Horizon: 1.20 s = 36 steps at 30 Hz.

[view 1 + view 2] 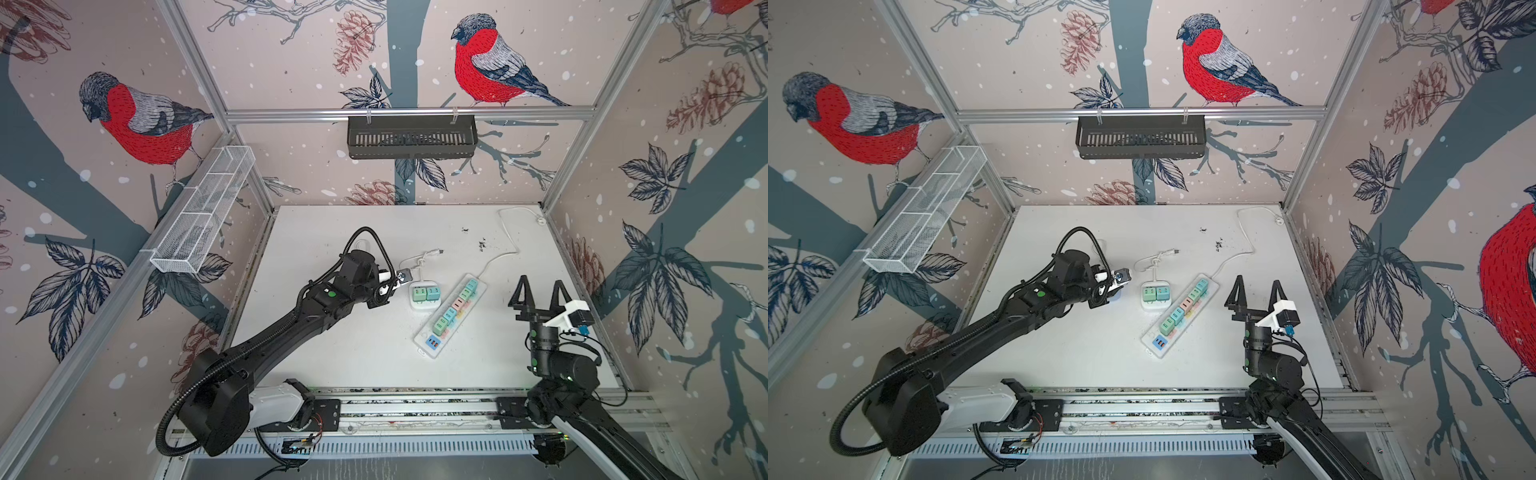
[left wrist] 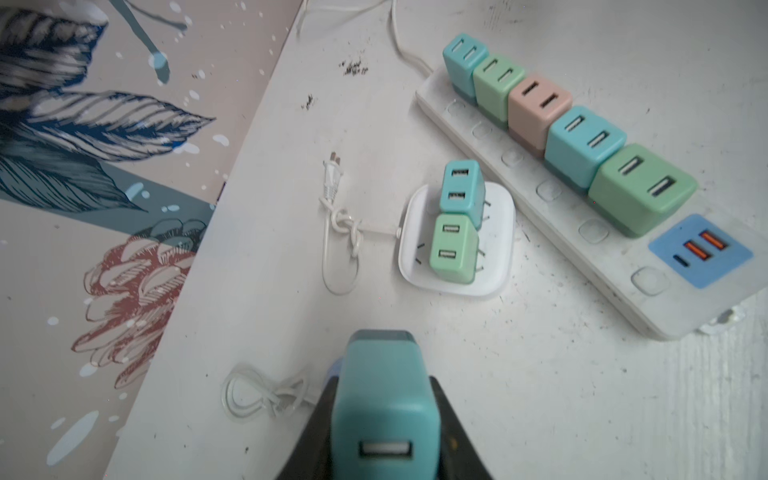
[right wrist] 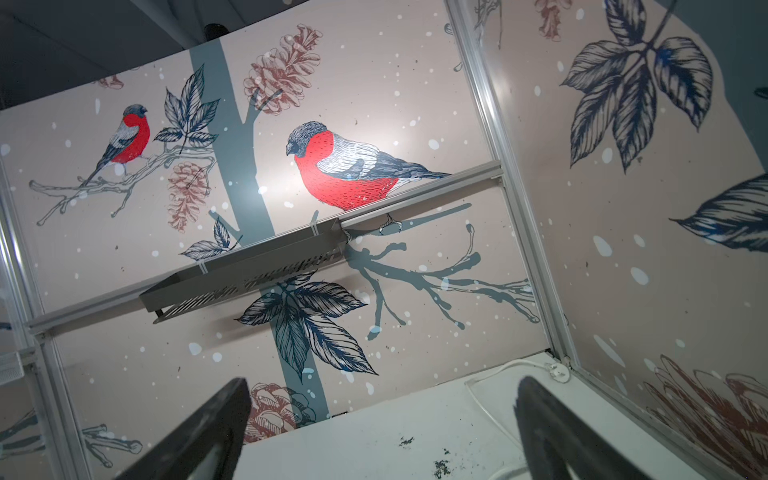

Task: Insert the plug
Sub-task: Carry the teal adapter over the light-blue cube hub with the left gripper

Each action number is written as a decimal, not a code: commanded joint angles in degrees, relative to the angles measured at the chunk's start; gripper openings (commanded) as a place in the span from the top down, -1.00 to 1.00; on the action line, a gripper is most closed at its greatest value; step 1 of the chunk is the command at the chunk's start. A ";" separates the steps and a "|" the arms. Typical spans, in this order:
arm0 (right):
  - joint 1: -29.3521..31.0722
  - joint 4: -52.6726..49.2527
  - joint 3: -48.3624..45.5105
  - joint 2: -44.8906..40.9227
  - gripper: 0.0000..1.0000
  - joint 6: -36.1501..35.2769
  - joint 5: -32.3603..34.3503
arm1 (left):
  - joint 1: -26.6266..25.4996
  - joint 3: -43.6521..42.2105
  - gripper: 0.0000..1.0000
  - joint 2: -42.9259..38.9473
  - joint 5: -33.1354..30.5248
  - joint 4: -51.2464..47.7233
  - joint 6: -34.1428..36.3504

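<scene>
My left gripper (image 2: 384,386) is shut on a teal plug (image 2: 386,399), a cube-shaped charger with a USB port on its face, and a black finger (image 2: 451,415) presses each of its sides. It hovers over the table short of a small white socket base (image 2: 457,278), which holds a teal and a green charger. The left gripper (image 1: 384,293) (image 1: 1104,293) is left of that base (image 1: 417,306) in both top views. A long white power strip (image 2: 615,266) (image 1: 444,338) (image 1: 1183,324) carries a row of several pastel chargers. My right gripper (image 1: 540,291) (image 1: 1258,291) (image 3: 382,415) stands open and empty, right of the strip.
A loose white cable with a two-prong end (image 2: 332,174) (image 1: 432,252) lies knotted beside the small base. Another coiled cable (image 2: 266,399) lies near my left gripper. The strip's cord (image 1: 507,245) runs to the back right corner. A black shelf (image 1: 411,137) and a wire basket (image 1: 203,212) hang on the walls.
</scene>
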 commanded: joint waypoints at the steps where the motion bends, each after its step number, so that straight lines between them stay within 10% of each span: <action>1: -0.18 -4.86 -9.42 -2.27 -0.99 3.30 5.53 | 0.71 -1.26 1.00 0.38 0.08 -1.93 0.54; 36: -1.32 -4.77 -9.33 -1.38 -0.99 3.70 1.80 | 8.35 16.73 1.00 24.44 1.71 -19.66 16.07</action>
